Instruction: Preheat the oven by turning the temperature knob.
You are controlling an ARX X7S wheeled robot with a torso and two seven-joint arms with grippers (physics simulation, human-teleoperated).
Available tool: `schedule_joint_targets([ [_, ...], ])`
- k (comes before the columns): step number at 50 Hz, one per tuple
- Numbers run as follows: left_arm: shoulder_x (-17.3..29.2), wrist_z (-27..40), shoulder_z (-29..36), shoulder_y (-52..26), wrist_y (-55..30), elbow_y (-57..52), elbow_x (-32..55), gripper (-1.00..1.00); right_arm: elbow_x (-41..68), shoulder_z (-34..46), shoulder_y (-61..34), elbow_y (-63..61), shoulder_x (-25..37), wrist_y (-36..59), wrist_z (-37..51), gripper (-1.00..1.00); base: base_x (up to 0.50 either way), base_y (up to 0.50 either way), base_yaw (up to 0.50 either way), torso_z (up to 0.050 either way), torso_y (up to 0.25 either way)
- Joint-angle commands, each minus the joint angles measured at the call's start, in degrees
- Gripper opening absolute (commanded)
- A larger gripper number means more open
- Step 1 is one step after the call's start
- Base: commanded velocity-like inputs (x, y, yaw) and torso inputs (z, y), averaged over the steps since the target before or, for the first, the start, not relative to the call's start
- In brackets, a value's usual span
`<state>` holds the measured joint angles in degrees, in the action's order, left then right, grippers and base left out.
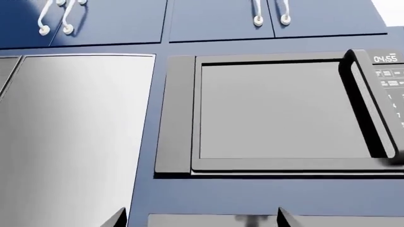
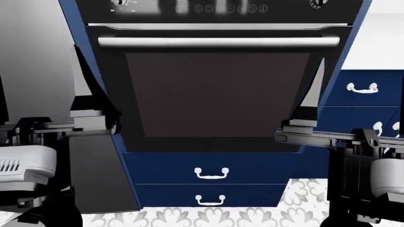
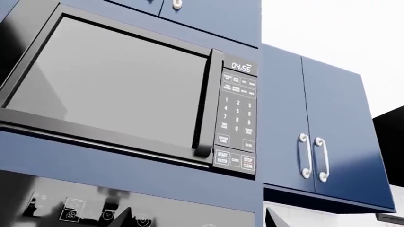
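The black oven (image 2: 218, 94) fills the head view, with a dark glass door, a silver bar handle (image 2: 218, 42) and a control panel with round buttons (image 2: 230, 8). Two round knobs, one on the left (image 2: 120, 3) and one on the right (image 2: 319, 4), are cut off by the top edge. I cannot tell which is the temperature knob. My left gripper (image 2: 88, 80) and right gripper (image 2: 315, 82) point up on either side of the door, apart from it. Both are open and empty, as the left wrist view (image 1: 200, 220) and right wrist view (image 3: 200, 220) show. The oven's panel (image 3: 69, 210) lies just ahead of the right gripper.
A grey microwave (image 1: 277, 113) with a keypad (image 3: 237, 123) sits above the oven among blue cabinets (image 3: 309, 118). A steel fridge panel (image 1: 69, 132) is to the left. Blue drawers (image 2: 208, 172) lie under the oven, above a patterned floor (image 2: 208, 217).
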<state>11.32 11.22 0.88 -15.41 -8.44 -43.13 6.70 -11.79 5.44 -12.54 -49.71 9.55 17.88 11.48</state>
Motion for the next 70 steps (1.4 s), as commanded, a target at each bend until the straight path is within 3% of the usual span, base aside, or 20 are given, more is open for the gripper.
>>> schedule_joint_targets([
  [1,0.42,0.49,0.23,0.01,0.06,-0.27,0.38,1.0,0.17,0.23,-0.03,-0.01,0.41,0.51,0.59,1.0,0.0,0.0,0.0,0.0,0.0],
  [20,1.26,1.19,0.38,0.04,-0.15,-0.48,1.08,1.0,1.81,0.62,0.39,-1.35,0.77,1.05,0.91,1.0,0.0,0.0,0.0,0.0,0.0],
  [34,1.84,1.71,0.55,-0.02,-0.35,-1.14,1.51,1.0,0.92,1.39,0.0,-0.82,1.35,1.31,1.76,1.0,0.47,0.0,0.0,0.0,0.0],
  [64,3.0,2.74,0.69,0.08,-0.41,-2.02,2.44,1.0,2.16,1.82,1.49,-3.16,2.65,1.71,2.01,1.0,0.06,0.0,0.0,0.0,0.0],
  [70,3.74,0.69,0.39,1.04,3.33,-1.68,5.18,1.0,2.24,2.24,0.91,-1.93,2.75,1.17,2.27,1.0,0.0,0.0,0.0,0.006,0.0],
])
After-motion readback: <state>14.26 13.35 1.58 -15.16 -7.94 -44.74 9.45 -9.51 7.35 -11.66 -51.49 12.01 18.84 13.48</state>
